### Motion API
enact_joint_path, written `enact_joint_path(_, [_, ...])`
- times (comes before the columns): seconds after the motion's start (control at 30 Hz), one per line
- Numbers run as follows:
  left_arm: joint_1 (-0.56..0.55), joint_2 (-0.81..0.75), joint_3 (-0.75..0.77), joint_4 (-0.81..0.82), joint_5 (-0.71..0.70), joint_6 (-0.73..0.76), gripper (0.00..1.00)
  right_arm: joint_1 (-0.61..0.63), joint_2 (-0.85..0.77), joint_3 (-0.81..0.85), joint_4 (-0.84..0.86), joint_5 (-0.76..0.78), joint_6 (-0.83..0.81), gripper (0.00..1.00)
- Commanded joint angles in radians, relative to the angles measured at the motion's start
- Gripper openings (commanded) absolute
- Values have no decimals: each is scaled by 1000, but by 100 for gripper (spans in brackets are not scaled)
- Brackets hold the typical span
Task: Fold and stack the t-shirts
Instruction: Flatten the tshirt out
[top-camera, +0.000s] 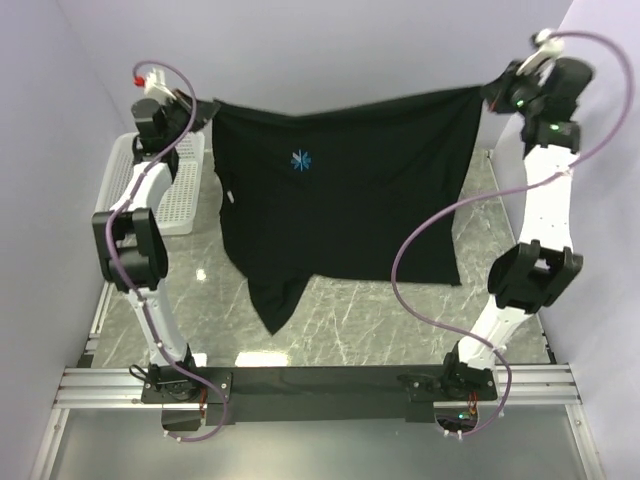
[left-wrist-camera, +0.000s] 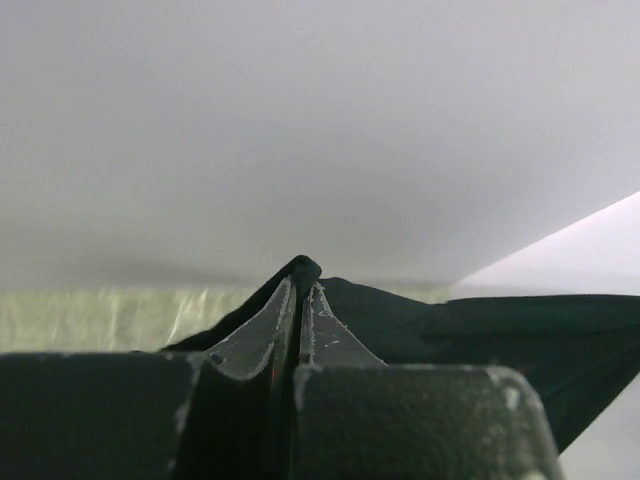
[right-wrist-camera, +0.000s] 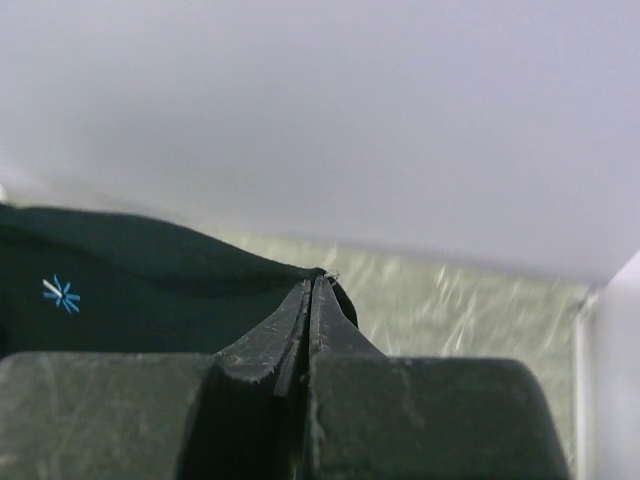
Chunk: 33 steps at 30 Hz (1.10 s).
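A black t-shirt (top-camera: 340, 200) with a light-blue starburst logo (top-camera: 299, 159) hangs stretched between both arms above the table. My left gripper (top-camera: 207, 107) is shut on its upper left corner; in the left wrist view the cloth (left-wrist-camera: 480, 330) bunches over the closed fingertips (left-wrist-camera: 303, 280). My right gripper (top-camera: 487, 91) is shut on the upper right corner; in the right wrist view the shirt (right-wrist-camera: 130, 290) runs left from the closed fingertips (right-wrist-camera: 314, 283). The lower edge droops, with a sleeve (top-camera: 278, 300) touching the table.
A white mesh basket (top-camera: 180, 190) sits at the left, partly behind my left arm. The marble tabletop (top-camera: 370, 320) lies under the shirt. Lilac walls close in at the back, left and right.
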Motion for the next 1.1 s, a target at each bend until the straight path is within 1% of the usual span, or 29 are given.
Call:
enact_joint_path(0.0, [10,-216,58,147,-69,8,1,-56,-140,137,65,-1,68,0])
enact_joint_path(0.03, [11,-276,52,147,-85,17,1,-74,-149,175,62,-7,79,0])
enact_joint_path(0.1, [16,-343,21,149,-134,42,1,-92,-187,206,65,-28,105,0])
enact_joint_path(0.13, [16,-411,9,149,-151,52,0,-108,-203,227,69,-39,114,0])
enact_joint_path(0.2, [18,-480,-20,137,-200,87,1,-129,-252,243,85,-63,145,0])
enact_joint_path(0.23, [18,-544,-26,121,-217,106,1,-138,-266,261,91,-74,159,0])
enact_joint_path(0.3, [18,-609,-33,88,-272,166,0,-184,-304,281,124,-103,226,0])
enact_joint_path(0.33, [18,-670,-36,57,-333,190,0,-207,-316,299,164,-137,257,0])
enact_joint_path(0.37, [18,-698,-37,48,-361,235,0,-249,-338,306,184,-155,316,0])
enact_joint_path(0.43, [16,-761,-36,31,-410,267,1,-289,-361,310,233,-198,373,0])
enact_joint_path(0.47, [18,-775,-24,9,-409,281,1,-306,-388,306,290,-212,427,0])
enact_joint_path(0.53, [16,-798,-2,-15,-389,293,0,-339,-424,269,337,-232,459,0])
enact_joint_path(0.57, [18,-804,12,-32,-360,284,1,-350,-471,246,397,-252,494,0])
enact_joint_path(0.63, [18,-835,9,-34,-340,272,1,-388,-519,172,455,-263,531,0])
enact_joint_path(0.67, [18,-848,-2,-32,-330,264,1,-404,-563,151,513,-267,571,0])
enact_joint_path(0.73, [18,-887,-20,-38,-338,266,1,-444,-594,122,548,-260,608,0])
enact_joint_path(0.8, [18,-916,-28,-55,-352,278,1,-459,-596,163,516,-249,610,0])
enact_joint_path(0.87, [18,-922,-28,-77,-361,287,1,-468,-602,145,491,-225,596,0])
enact_joint_path(0.97, [18,-914,-39,-129,-373,310,1,-468,-608,77,459,-186,547,0])
enact_joint_path(1.03, [18,-895,-74,-147,-352,306,1,-465,-614,-13,450,-198,503,0])
enact_joint_path(1.07, [18,-885,-94,-147,-343,284,1,-443,-625,-53,441,-203,477,0])
